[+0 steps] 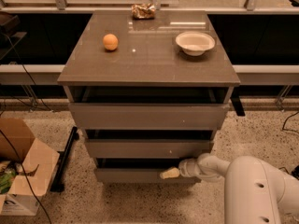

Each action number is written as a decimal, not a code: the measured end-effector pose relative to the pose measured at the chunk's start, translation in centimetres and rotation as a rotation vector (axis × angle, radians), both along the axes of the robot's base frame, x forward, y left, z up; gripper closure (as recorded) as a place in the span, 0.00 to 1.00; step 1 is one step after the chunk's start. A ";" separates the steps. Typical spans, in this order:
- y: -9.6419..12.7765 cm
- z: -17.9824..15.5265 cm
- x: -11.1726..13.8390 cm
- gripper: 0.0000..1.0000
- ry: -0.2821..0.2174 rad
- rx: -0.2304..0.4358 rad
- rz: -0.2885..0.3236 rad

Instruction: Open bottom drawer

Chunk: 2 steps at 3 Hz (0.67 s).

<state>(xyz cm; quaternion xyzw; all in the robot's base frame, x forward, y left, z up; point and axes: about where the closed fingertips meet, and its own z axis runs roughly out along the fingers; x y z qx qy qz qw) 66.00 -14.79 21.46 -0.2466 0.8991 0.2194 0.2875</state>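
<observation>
The grey drawer cabinet stands in the middle of the camera view. Its bottom drawer is pulled out a little, with a dark gap above its front. My gripper reaches in from the right on the white arm and its pale tip rests at the top edge of the bottom drawer's front, right of centre. The middle drawer and the top drawer also stand slightly out.
On the cabinet top lie an orange, a white bowl and a crumpled bag. An open cardboard box sits on the floor at the left, next to a black bar. Cables run along both sides.
</observation>
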 end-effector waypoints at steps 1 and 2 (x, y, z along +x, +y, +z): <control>0.0 0.0 0.0 0.00 0.000 0.000 0.000; -0.1 0.0 -0.1 0.18 0.000 0.000 0.000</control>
